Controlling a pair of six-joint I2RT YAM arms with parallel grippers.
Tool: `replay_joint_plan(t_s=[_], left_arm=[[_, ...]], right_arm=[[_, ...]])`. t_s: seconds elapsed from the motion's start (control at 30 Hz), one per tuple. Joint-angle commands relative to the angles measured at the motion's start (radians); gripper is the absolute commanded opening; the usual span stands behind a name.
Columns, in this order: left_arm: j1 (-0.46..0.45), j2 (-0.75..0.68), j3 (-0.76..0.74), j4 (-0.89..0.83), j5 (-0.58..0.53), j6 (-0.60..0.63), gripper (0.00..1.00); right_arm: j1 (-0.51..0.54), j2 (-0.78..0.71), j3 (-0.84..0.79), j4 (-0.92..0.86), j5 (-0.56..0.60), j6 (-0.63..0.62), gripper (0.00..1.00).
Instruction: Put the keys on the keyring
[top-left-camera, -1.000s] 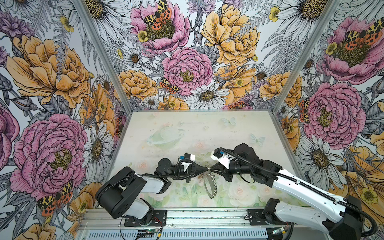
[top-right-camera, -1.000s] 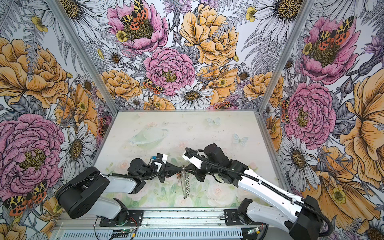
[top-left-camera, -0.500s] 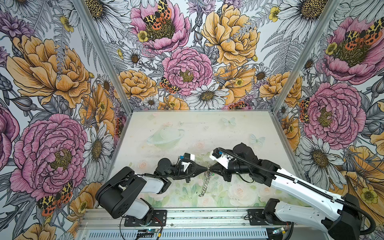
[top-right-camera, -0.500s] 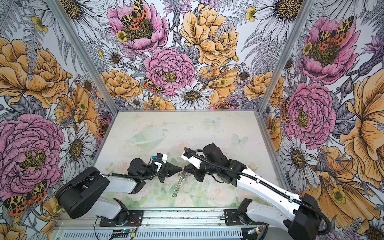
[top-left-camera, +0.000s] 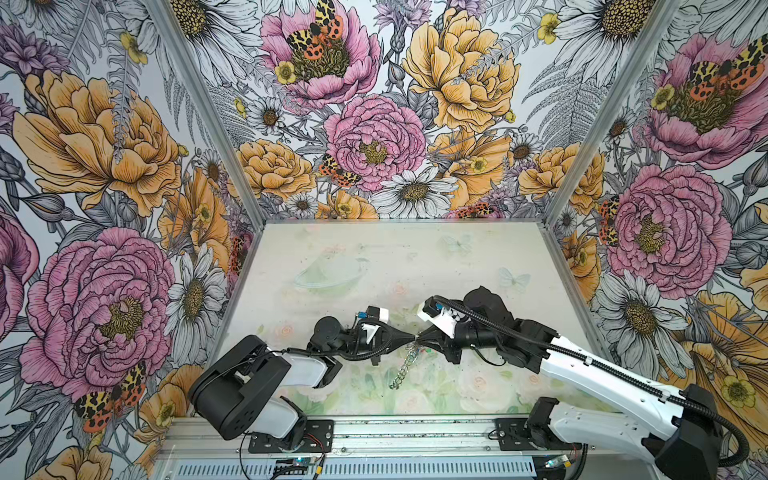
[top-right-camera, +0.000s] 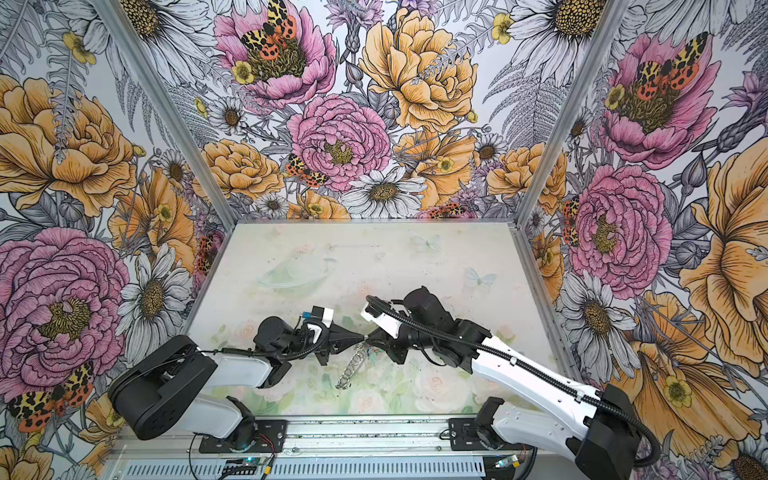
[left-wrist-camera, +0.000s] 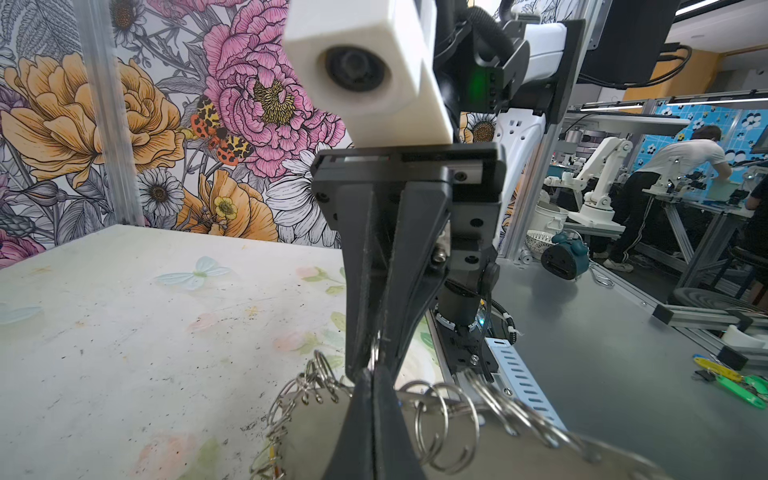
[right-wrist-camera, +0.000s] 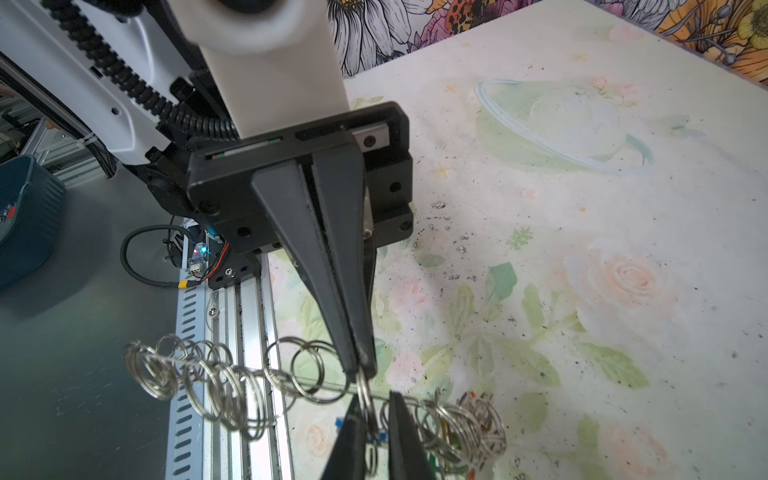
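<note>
As only your left pincer (left-wrist-camera: 372, 378) clamps a loop of the flat grey metal keyring (top-left-camera: 402, 368) hanging below, a tug could drop it.

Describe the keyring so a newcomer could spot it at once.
Above the front of the pale floral table, the left claw and right claw meet tip to tip. The keyring hangs slanted from that point: a chain-like row of silver wire loops, unlike the black claws.
</note>
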Motion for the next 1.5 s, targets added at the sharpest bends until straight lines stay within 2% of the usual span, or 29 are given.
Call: replay_joint_plan(t_s=[0.0, 0.23, 0.27, 0.37, 0.53, 0.63, 0.8, 1.17, 1.47], left_arm=[[0.0, -0.032, 0.013, 0.079, -0.012, -0.001, 0.0], [0.009, -0.031, 0.001, 0.052, -0.028, 0.03, 0.0], [0.011, -0.037, 0.002, 0.019, -0.03, 0.046, 0.02], [0.006, -0.091, 0.014, -0.153, -0.051, 0.134, 0.15], [-0.032, -0.203, 0.043, -0.443, -0.102, 0.274, 0.25], [-0.047, -0.206, 0.055, -0.502, -0.107, 0.303, 0.27], [-0.052, -0.208, 0.061, -0.507, -0.108, 0.297, 0.28], [-0.064, -0.21, 0.073, -0.533, -0.109, 0.296, 0.26], [-0.069, -0.21, 0.083, -0.558, -0.103, 0.296, 0.1]], right_arm=[[0.007, 0.011, -0.006, 0.02, 0.017, 0.013, 0.08], [0.006, -0.015, 0.016, -0.004, 0.03, 0.008, 0.01], [0.006, -0.012, 0.031, -0.026, 0.03, 0.001, 0.0], [0.007, 0.02, 0.1, -0.148, 0.037, -0.032, 0.0], [0.007, 0.101, 0.226, -0.369, 0.078, -0.121, 0.0], [0.008, 0.129, 0.279, -0.425, 0.064, -0.155, 0.0], [0.017, 0.171, 0.346, -0.475, 0.046, -0.192, 0.0], [0.033, 0.232, 0.402, -0.485, 0.031, -0.225, 0.0], [0.036, 0.255, 0.421, -0.484, 0.026, -0.233, 0.0]])
